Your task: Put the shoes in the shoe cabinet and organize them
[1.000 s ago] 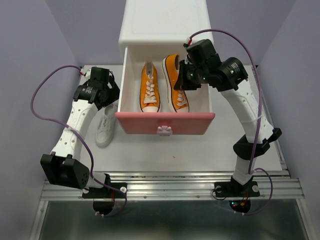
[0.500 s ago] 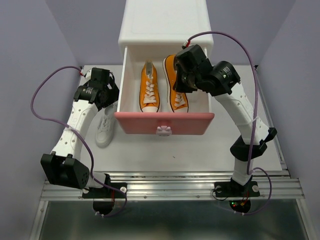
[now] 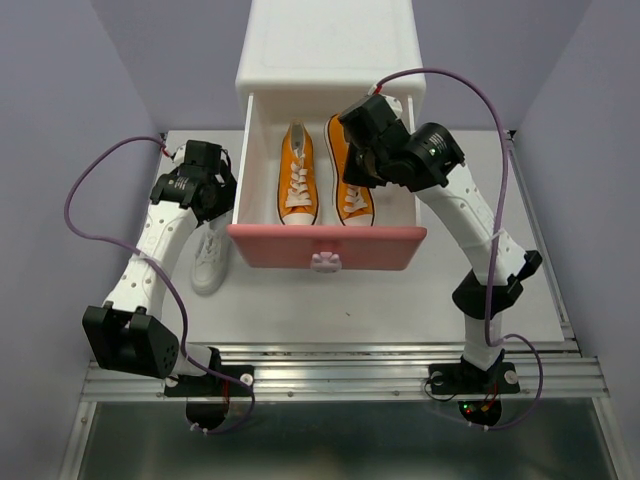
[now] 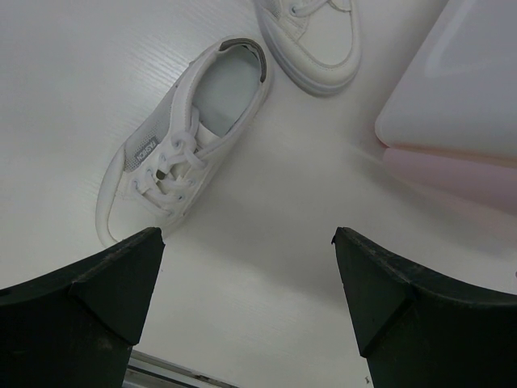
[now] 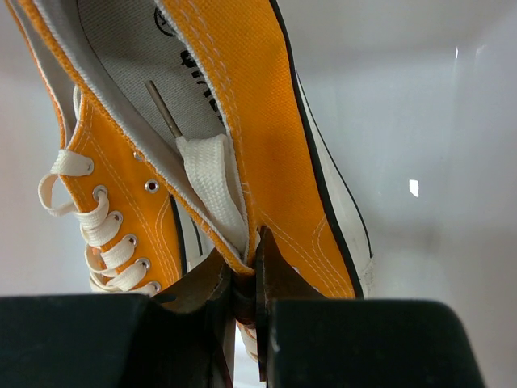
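Orange sneaker [image 5: 279, 153], pinched in right tool [image 5: 245, 281]

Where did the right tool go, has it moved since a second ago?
Yes. The right tool, shut on the right orange shoe, turned a little but hardly shifted, still in the right part of the open drawer.

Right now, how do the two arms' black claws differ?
The left gripper is wide open and empty, above white sneakers on the table. The right gripper is shut on an orange canvas sneaker inside the pink-fronted drawer. Both have two black fingers.
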Tool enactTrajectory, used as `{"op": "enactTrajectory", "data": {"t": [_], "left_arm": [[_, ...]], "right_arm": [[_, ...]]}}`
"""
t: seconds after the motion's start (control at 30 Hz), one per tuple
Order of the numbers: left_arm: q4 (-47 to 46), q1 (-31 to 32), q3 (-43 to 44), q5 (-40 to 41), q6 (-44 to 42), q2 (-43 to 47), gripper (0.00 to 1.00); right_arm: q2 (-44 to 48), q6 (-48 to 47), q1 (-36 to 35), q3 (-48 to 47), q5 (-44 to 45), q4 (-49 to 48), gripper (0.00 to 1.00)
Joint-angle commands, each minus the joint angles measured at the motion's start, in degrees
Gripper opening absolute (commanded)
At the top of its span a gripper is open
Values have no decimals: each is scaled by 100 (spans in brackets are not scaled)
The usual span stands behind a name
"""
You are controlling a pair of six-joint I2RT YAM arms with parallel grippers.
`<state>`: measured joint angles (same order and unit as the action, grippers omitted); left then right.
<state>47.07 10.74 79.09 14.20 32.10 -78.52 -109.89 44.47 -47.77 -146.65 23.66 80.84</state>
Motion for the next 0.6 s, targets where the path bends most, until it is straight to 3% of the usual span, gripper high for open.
{"op": "enactTrajectory", "data": {"t": [0.0, 0.4, 0.57], "left_arm": [[39, -28, -104, 145, -160, 258, 99], [30, -37, -218, 145, -248, 416, 99], [13, -63, -262, 145, -248, 443, 99]], "right_arm": [[-42, 537, -163, -154, -1, -490, 1], [-209, 370, -163, -74, -37, -780, 1], [-253, 317, -163, -4, 86, -990, 7]]}}
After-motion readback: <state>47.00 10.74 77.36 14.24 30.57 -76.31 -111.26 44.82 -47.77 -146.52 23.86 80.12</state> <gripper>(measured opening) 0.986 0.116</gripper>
